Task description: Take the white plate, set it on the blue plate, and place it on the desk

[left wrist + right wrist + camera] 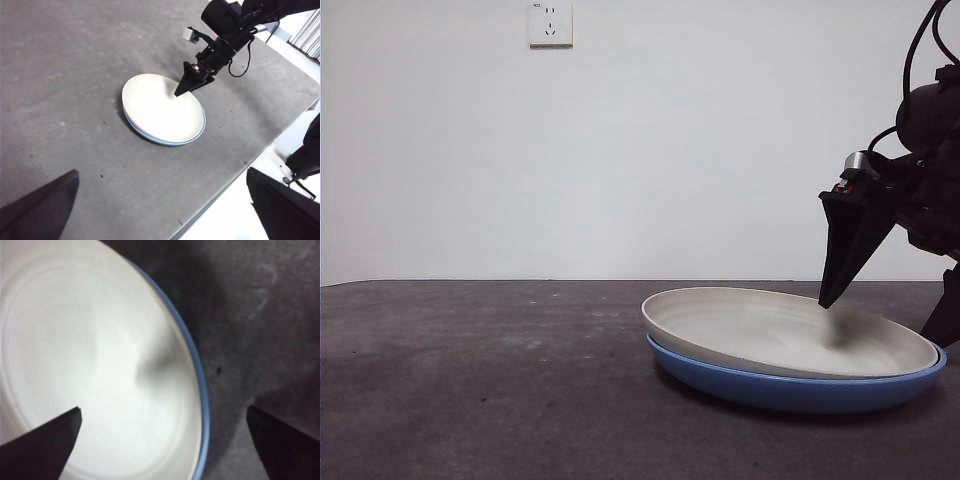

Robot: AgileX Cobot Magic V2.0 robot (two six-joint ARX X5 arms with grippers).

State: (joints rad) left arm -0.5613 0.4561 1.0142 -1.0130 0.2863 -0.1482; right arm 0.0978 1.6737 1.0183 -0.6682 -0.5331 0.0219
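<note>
The white plate (pixel 790 330) lies nested on top of the blue plate (pixel 790 392) on the desk (pixel 470 380), right of centre in the front view. Of the blue plate the rim and the outer side show. My right gripper (pixel 885 315) is open and empty. It hangs just above the stack's right side, one jaw over the white plate's inside and the other outside the rim. The right wrist view shows the white plate (pixel 75 340), the blue rim (pixel 202 385), the desk (pixel 260 315) and this gripper (pixel 164 409). My left gripper (pixel 163 170) is open, high above the desk, far from the stack (pixel 160 107).
A wall socket (pixel 550 22) sits on the white wall behind the desk. The desk's edge (pixel 215 200) runs near the stack in the left wrist view, with a pale floor beyond. The right arm (pixel 225 30) reaches in over the desk.
</note>
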